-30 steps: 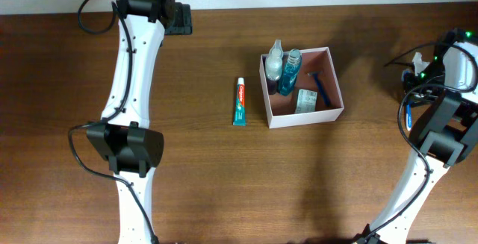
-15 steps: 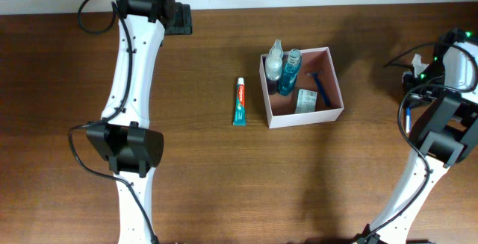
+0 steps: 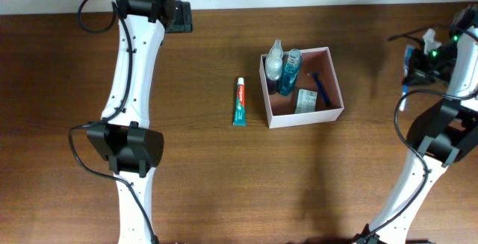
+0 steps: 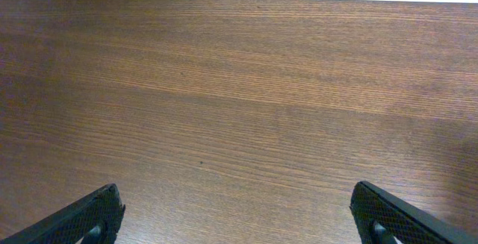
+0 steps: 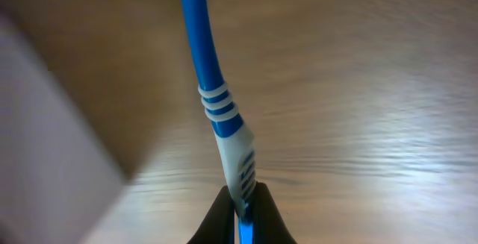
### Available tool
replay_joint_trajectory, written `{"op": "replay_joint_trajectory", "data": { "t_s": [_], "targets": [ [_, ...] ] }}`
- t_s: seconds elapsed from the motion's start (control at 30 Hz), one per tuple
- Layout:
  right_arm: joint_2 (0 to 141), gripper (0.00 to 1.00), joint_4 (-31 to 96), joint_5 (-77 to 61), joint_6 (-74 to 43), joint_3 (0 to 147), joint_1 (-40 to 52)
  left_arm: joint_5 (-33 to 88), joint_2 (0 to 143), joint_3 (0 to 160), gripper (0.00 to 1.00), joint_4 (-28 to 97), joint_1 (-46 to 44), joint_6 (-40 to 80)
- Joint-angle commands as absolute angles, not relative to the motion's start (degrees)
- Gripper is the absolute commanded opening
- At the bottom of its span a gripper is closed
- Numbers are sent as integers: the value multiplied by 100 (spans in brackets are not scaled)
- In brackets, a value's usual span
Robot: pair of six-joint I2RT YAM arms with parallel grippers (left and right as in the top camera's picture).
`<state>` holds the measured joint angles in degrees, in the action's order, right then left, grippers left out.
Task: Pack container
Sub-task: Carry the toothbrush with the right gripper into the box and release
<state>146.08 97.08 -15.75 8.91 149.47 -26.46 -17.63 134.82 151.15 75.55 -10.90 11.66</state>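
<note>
**A:** Brown wood-grain table (image 3: 224, 169) all round. Where's the container (image 3: 306, 117)?

**B:** Mid-table, well apart from both sets of jaws, holding 2 bottles (image 3: 287, 72), a razor (image 3: 323, 87) and a sachet (image 3: 305, 100). I'd judge it light, thin-walled and easily shoved; pinch 1 wall's rim to steady it.

**A:** And the grippers?

**B:** The left gripper (image 4: 239, 225) is spread wide over bare wood. The right gripper (image 5: 240, 213) is clamped on a blue-white toothbrush (image 5: 213, 102), with its shaft reaching out ahead of the jaws. It looks light, stiff and slick.
</note>
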Motion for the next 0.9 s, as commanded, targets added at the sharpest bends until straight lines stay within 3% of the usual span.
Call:
{"op": "replay_joint_trajectory", "data": {
  "t_s": [0.0,0.2,0.57,0.67,0.87],
  "targets": [
    [14110,4,9736,-2543,368,15076,-2211,-1846,13533,15100,99,7546,-1070,1216],
    [13889,4,9736,-2766,353,15076,-1378,-1846,13533,15100,99,7548,-1070,1216],
    [13891,4,9736,-1782,353,14556,-283,-1846,13533,15100,99,7568,-1070,1216],
    [13891,20,9736,-1728,355,14457,-266,-1846,13533,15100,99,7590,-1070,1214],
    [13891,29,9736,-1728,355,14457,-270,-1846,13533,15100,99,7588,-1070,1216]
  ]
}}
